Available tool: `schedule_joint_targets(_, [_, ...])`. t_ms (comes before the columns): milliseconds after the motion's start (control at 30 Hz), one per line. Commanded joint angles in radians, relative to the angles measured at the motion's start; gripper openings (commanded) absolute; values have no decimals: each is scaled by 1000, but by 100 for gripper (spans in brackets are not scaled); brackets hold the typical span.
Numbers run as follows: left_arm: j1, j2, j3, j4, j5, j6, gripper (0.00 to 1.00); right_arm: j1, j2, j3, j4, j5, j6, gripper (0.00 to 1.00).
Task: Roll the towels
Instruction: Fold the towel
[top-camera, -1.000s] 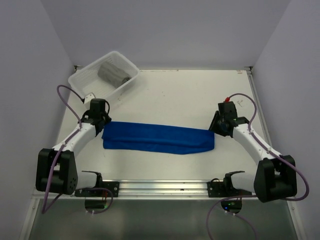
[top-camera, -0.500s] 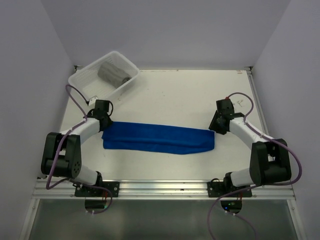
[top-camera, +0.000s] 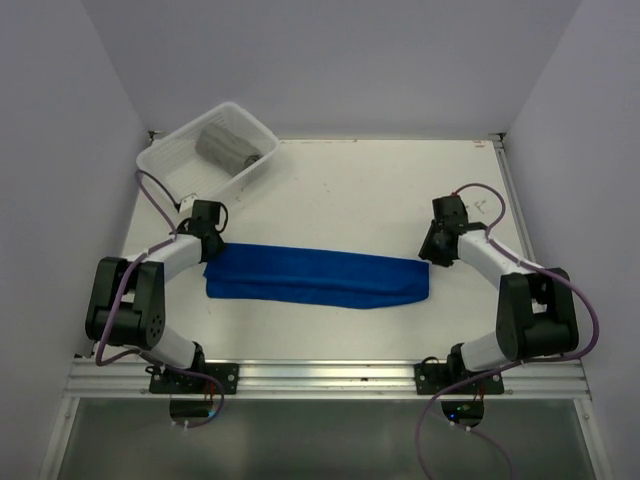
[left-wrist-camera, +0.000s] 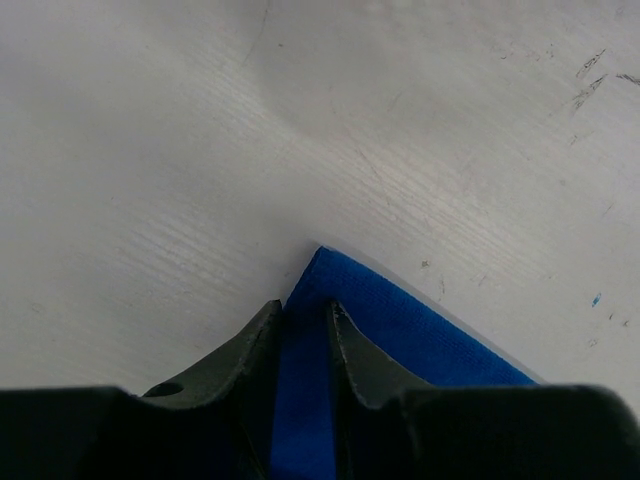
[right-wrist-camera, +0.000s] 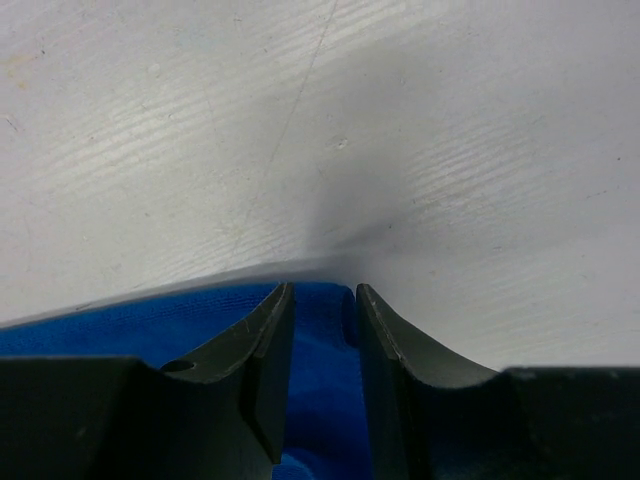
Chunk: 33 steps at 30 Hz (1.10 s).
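Across the near half of your white counter (top-camera: 360, 200), the royal blue cloth towel (top-camera: 316, 277) lies flat as a long folded strip. It runs parallel to the near edge, from close to the left edge toward the right edge. Your left gripper (top-camera: 208, 246) sits low at the far corner of the strip's left end. Your right gripper (top-camera: 433, 256) sits at the far corner of its right end.

Through the left wrist camera you see the left gripper (left-wrist-camera: 303, 312) drawn narrow. The pointed corner of the royal blue cloth towel (left-wrist-camera: 400, 335) fills the slim gap between its two dark fingers (left-wrist-camera: 250, 350), but it is not yet pinching that corner. Through the right wrist camera the right gripper (right-wrist-camera: 322, 292) is also narrowed. The cloth's edge (right-wrist-camera: 120, 325) lies below its still-open fingers (right-wrist-camera: 265, 345), with bare counter (right-wrist-camera: 300, 120) beyond.

Near the far left corner of the counter stands the translucent white ribbed plastic basket (top-camera: 172, 165), set at a slant to the edges. The plain grey cloth towel (top-camera: 226, 147) lies bundled inside it, well apart from both grippers.
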<state>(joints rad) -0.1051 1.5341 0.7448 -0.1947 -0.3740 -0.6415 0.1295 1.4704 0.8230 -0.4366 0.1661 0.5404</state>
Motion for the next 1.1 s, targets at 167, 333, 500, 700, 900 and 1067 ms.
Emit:
schedule_joint_targets(167, [7,15,31,74,-16,28,16,-5,16,61,32,3,-34,34])
schedule_joint_targets(333, [7,-3,19,75,-13,31,30,-8,37,80,36,16,-34,35])
schedule_joint_targets(500, [7,-52,18,71,-23,32,34,-11,64,114,10,32,-34,35])
schedule_joint_targets(700, [8,-69,27,54,-39,29,35,-13,67,88,10,21,-26,34])
schedule_joint_targets(900, [12,-65,31,60,-45,28,36,-13,67,53,16,7,-19,33])
schedule_joint_targets(1067, [19,-65,37,64,-26,26,38,-13,68,45,7,18,-20,30])
